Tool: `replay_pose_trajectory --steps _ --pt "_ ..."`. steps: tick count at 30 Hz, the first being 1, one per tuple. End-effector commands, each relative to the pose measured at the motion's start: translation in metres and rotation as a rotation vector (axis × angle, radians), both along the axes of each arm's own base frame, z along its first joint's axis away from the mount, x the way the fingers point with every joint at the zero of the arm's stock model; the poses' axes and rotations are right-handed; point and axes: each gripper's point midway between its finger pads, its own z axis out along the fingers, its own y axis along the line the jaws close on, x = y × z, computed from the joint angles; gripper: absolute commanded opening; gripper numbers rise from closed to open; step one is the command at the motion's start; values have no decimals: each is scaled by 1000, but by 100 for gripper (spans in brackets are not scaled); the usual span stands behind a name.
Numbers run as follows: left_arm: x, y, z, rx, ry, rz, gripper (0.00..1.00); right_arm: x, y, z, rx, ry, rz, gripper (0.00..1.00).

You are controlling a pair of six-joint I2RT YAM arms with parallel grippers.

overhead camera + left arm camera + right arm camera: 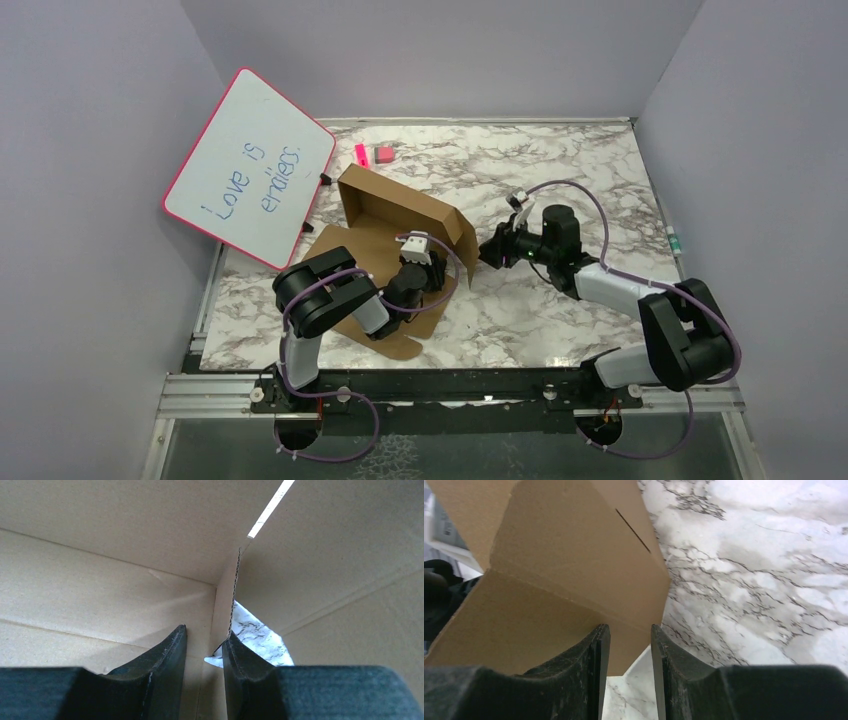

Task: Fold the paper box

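The paper box (400,215) is brown cardboard, partly folded, left of the table's middle, with its back wall raised and front flaps flat. My left gripper (428,264) is inside the box at its right inner corner. In the left wrist view it (205,640) is slightly open, and the corrugated edge of a side flap (232,605) touches the right fingertip. My right gripper (488,250) is just outside the box's right side. In the right wrist view it (630,630) is slightly open, with the side flap's corner (574,580) just beyond its tips and nothing gripped.
A pink-framed whiteboard (250,165) with blue writing leans on the left wall. Two small pink items (372,154) lie at the back. A small green thing (673,240) sits at the table's right edge. Marble table (560,170) shows to the right.
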Motion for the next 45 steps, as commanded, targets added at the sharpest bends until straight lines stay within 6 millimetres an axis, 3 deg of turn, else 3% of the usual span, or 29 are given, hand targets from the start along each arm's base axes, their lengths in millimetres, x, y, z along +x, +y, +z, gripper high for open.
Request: replay_pose_trajectory --steps 1,7,14,21,29,34,41,45 --pt "-12 -2 -18 11 61 -46 32 -7 23 32 122 -67 117 41" --pt "-12 -5 -15 0 61 -58 32 -5 29 42 163 -49 120 41" --pt "-13 -7 -19 7 67 -72 32 0 30 40 165 -18 99 41" --pt "-14 -10 -2 -23 44 -83 32 -7 41 37 190 8 124 41" --pt "-14 -16 0 -33 48 -105 32 5 43 43 200 17 65 41" --pt "-17 -16 0 -20 50 -121 35 8 34 32 138 10 14 42" --pt "-21 0 23 5 29 -98 40 -3 30 16 114 10 34 42" --pt "-27 10 23 27 54 -89 44 -6 30 11 114 12 45 42"
